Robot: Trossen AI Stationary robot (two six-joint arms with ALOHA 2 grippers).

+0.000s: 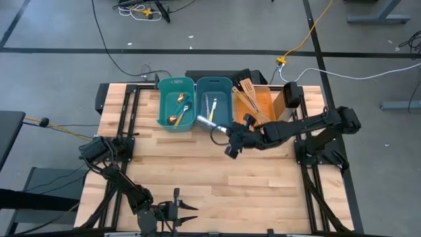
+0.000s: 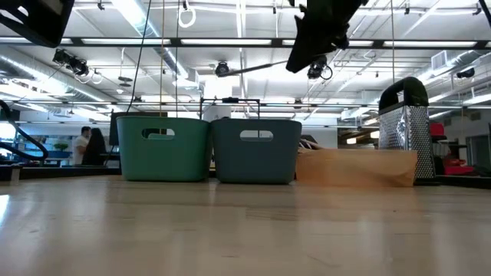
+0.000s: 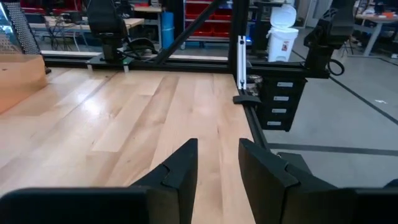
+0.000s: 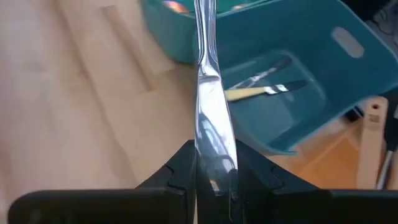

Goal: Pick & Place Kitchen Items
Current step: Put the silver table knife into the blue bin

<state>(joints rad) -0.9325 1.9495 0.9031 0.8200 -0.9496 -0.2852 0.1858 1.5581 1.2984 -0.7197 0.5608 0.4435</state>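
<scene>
High view: the right pincer (image 1: 231, 146) is hanging above the tabletop (image 1: 217, 184), pinching one silver knife (image 1: 209, 122) by its blade end; the knife is reaching from the pincer toward the near rim of the darker teal bin (image 1: 214, 104). Two teal bins are sitting side by side beyond the pincer. The lighter teal bin (image 1: 175, 103) is holding gold spoons (image 1: 179, 108); their exact count cannot be told. One orange tray (image 1: 263, 102), beside the darker bin, is holding pale wooden spatulas (image 1: 248, 92). The left pincer (image 1: 186, 214) is waiting at the tabletop's near edge.

Low view: two bins and one metal grater (image 2: 405, 130) are standing on the planked wooden tabletop; a person is standing in the room behind.

Left wrist view: its fingers (image 3: 186, 165) are standing spread, holding nothing.

Right wrist view: one cream-handled knife (image 4: 261, 91) is lying inside the darker bin, beyond the held knife.
</scene>
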